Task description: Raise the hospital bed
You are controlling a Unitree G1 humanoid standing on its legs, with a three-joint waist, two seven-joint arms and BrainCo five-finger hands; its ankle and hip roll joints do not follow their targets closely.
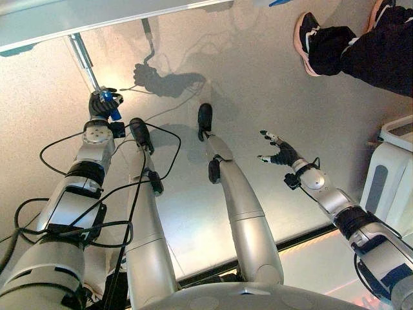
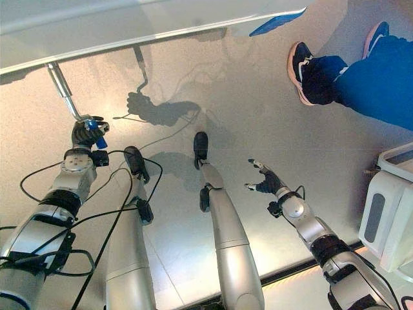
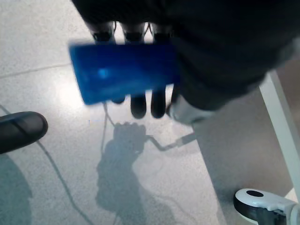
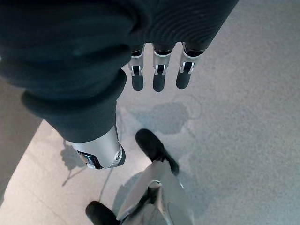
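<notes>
Hospital bed (image 1: 77, 16): pale frame edge along the far side of the floor, ahead and to the left. Crank (image 1: 84, 61): silver rod slanting down from the frame, ending in a blue handle (image 3: 122, 70). Left hand (image 1: 103, 103): fingers curling round the blue handle. Right hand (image 1: 281, 152): well apart to the right, held over bare floor, fingers straight and relaxed, holding nothing. Person's legs and shoes (image 1: 342, 45): far right. White unit (image 1: 390, 171): right edge.

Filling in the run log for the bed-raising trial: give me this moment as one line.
left robot hand: closing on blue crank handle | crank rod: runs to bed frame | right robot hand: open, free | person's shoe: nearby
</notes>
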